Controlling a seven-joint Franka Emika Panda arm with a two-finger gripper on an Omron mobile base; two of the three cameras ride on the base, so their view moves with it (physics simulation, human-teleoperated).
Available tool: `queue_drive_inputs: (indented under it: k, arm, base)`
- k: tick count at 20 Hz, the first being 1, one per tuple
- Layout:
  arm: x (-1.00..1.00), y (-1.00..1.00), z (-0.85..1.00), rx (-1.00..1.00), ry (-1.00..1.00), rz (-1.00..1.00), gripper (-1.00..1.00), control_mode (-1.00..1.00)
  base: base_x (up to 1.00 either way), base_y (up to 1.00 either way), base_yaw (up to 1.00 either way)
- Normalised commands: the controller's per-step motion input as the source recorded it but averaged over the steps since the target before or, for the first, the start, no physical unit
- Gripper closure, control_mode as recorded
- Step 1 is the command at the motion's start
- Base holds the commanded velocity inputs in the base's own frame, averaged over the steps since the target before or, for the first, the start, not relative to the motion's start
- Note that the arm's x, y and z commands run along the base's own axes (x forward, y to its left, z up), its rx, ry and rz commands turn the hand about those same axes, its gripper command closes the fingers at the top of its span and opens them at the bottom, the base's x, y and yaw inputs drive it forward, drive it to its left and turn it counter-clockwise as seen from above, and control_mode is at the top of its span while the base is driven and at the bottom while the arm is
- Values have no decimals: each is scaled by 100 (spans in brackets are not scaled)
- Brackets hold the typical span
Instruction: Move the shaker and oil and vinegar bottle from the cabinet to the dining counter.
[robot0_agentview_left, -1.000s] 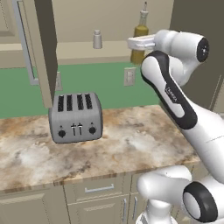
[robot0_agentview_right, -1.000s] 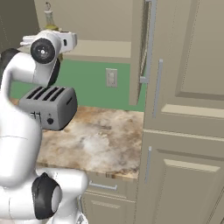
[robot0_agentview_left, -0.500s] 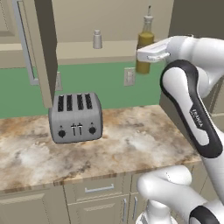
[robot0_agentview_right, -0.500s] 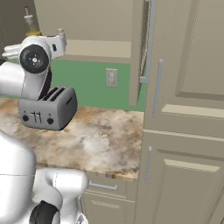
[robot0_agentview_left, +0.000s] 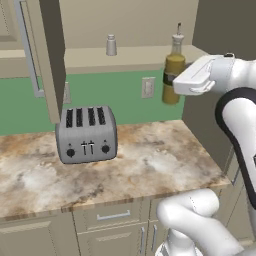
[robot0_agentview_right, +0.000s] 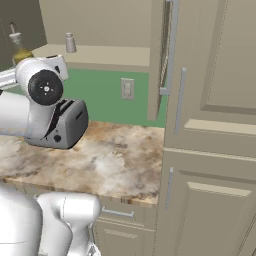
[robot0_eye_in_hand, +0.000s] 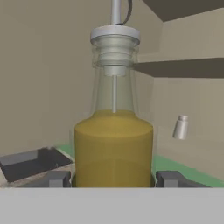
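My gripper (robot0_agentview_left: 170, 81) is shut on the oil and vinegar bottle (robot0_agentview_left: 173, 69), an olive-yellow bottle with a dark band and pale stopper. It hangs upright in the air in front of the green backsplash, just below the open cabinet's shelf (robot0_agentview_left: 140, 56). Up close in the hand view the bottle (robot0_eye_in_hand: 113, 140) sits between the two dark fingertips (robot0_eye_in_hand: 171, 178). The small silver shaker (robot0_agentview_left: 111, 45) stands on the shelf to the bottle's left, and shows as the shaker (robot0_agentview_right: 70, 43) and the shaker (robot0_eye_in_hand: 180, 127) too. The dining counter is out of view.
A silver toaster (robot0_agentview_left: 87, 134) stands on the marbled worktop (robot0_agentview_left: 155, 160) below the shelf. The cabinet's open door (robot0_agentview_left: 47, 60) juts out at the left. A tall beige cupboard (robot0_agentview_right: 215, 125) closes off the right side. A wall outlet (robot0_agentview_left: 147, 87) sits to the bottle's left.
The arm has drawn the bottle off the shelf, down and to the right, away from the shaker. Shaker and toaster have not moved.
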Motion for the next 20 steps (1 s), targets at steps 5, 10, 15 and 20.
queue_drive_inputs:
  k: [5, 10, 15, 20]
  arm:
    - [-59, 9, -35, -1, 0, 13, 100, -100]
    - [-25, 12, -12, -1, 3, 4, 100, -100]
    - [0, 0, 0, 0, 0, 0, 100, -100]
    - [-14, 0, -4, 0, -2, 0, 100, 100]
  base:
    - [0, 0, 0]
    - [0, 0, 0]
    - [0, 0, 0]
    - [-22, 0, 0]
